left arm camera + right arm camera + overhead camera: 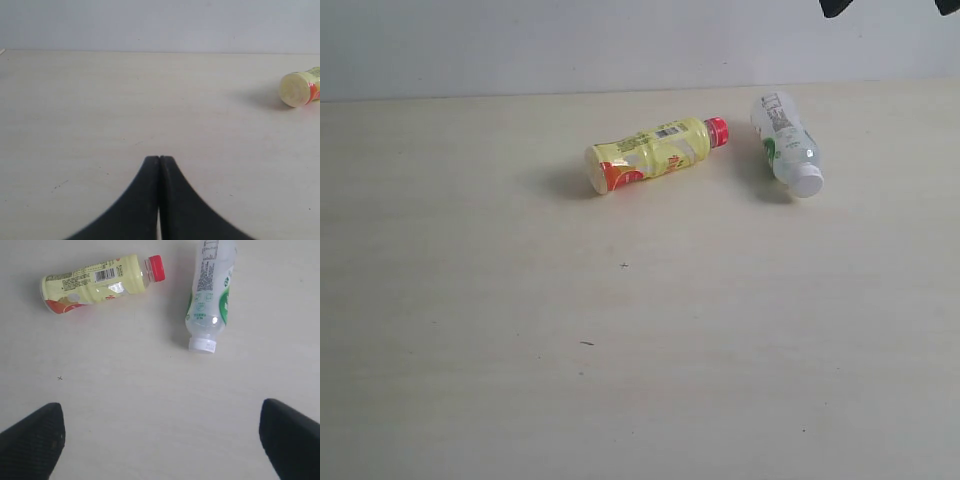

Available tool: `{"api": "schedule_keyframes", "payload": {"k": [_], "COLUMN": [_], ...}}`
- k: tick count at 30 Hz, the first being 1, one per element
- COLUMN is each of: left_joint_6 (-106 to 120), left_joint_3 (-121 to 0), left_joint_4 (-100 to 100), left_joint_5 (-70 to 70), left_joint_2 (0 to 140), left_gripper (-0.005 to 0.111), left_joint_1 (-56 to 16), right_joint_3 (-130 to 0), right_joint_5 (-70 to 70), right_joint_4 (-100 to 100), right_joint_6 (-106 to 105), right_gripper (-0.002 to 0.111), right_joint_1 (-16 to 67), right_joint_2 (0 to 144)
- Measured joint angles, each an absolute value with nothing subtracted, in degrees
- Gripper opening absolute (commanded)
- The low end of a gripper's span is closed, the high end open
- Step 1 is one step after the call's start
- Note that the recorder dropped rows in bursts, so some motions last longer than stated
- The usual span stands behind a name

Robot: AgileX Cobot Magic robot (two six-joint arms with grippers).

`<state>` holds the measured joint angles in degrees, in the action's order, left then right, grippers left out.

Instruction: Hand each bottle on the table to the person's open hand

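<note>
Two bottles lie on their sides on the worktop [520, 350]: the yellow bottle [655, 152], its red cap pointing toward the clear white-capped bottle [786, 145], near it but not touching. Your right hand [161, 437] hangs above them with its fingers spread wide, likely so a bottle's body fits between them. Your left hand [160, 162] is pressed shut, low over bare worktop, seemingly parked out of the way. The person's open palm shows in no view.

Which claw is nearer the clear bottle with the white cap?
Right. The open right claw hangs above the table with the white-capped bottle lying just ahead of it. The shut left claw looks farther off: its camera shows only the yellow bottle, base-on, at the edge.
</note>
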<state>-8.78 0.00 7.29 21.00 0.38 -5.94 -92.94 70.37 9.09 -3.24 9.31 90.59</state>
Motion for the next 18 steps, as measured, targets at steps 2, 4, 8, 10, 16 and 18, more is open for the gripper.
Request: {"api": "schedule_keyframes", "payload": {"k": [2, 4, 8, 10, 16, 18], "left_joint_6": [-8.78, -8.78, -8.78, -8.78, -8.78, -8.78], "left_joint_3": [0.00, 0.00, 0.00, 0.00, 0.00, 0.00], "left_joint_4": [7.29, 7.29, 7.29, 7.29, 7.29, 7.29], "left_joint_5": [21.00, 21.00, 21.00, 21.00, 21.00, 21.00], "left_joint_2": [0.38, 0.38, 0.38, 0.38, 0.38, 0.38], "left_gripper": [0.000, 0.000, 0.000, 0.000, 0.000, 0.000], "left_joint_1": [-5.94, -5.94, -5.94, -5.94, -5.94, -5.94], "right_joint_3": [-92.94, -92.94, -92.94, -92.94, -92.94, -92.94], "right_joint_5": [70.37, 70.37, 70.37, 70.37, 70.37, 70.37], "right_joint_4": [9.09, 9.09, 9.09, 9.09, 8.21, 7.20], "right_joint_6": [-3.24, -3.24, -3.24, -3.24, -3.24, -3.24], "right_gripper": [0.105, 0.105, 0.105, 0.105, 0.105, 0.105], "right_joint_1": [9.31, 9.31, 9.31, 9.31, 9.31, 9.31], "right_joint_2": [90.59, 90.59, 90.59, 90.59, 90.59, 90.59]}}
